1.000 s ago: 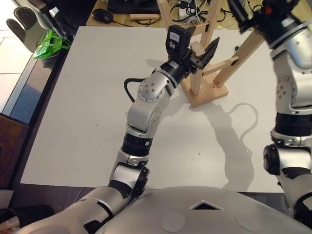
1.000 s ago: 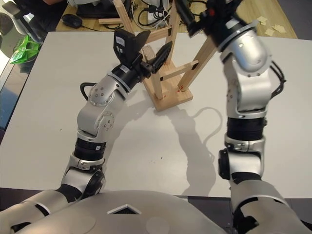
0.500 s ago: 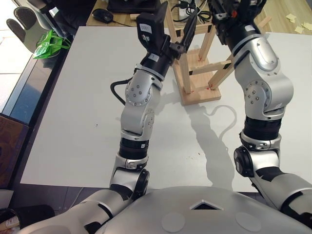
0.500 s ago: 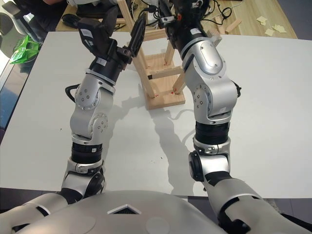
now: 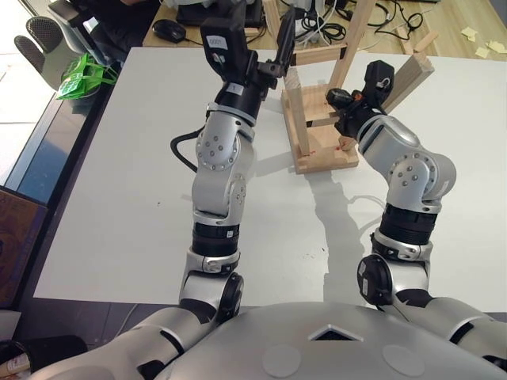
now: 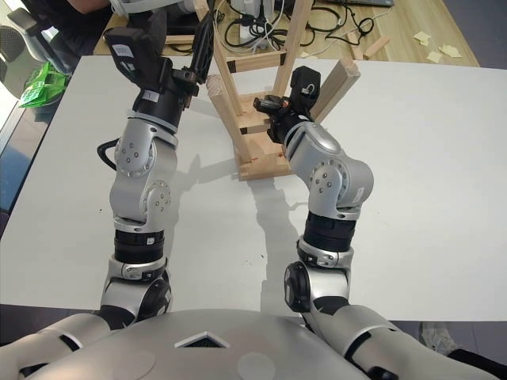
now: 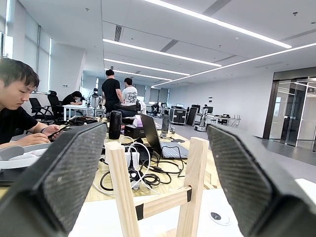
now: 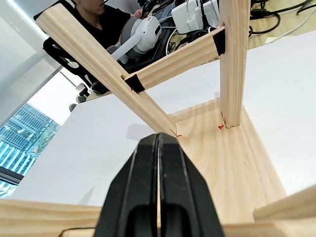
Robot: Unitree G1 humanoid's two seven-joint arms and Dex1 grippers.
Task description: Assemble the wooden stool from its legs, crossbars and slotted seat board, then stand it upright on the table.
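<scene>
The wooden stool stands upside down at the far middle of the white table, its seat board (image 5: 323,162) flat on the table and its legs (image 5: 295,119) pointing up, joined by crossbars (image 5: 318,55). My left gripper (image 5: 256,41) is raised just left of the stool at leg-top height, open, with nothing between its padded fingers (image 7: 74,173). The legs (image 7: 121,192) stand beyond them. My right gripper (image 5: 339,99) reaches in between the legs from the right, low over the seat board (image 8: 222,153). Its fingers (image 8: 143,192) are shut together on nothing.
A computer mouse (image 5: 168,29) and cables lie on the desk behind the table. A green bag (image 5: 81,71) sits beside the table's far left corner. Wood scraps lie on the desk at the far right. The table's near half (image 5: 158,237) is bare.
My right arm has dropped from above the leg tops to low between the legs, and its elbow has swung down and inward. The left gripper rose slightly and stays open.
</scene>
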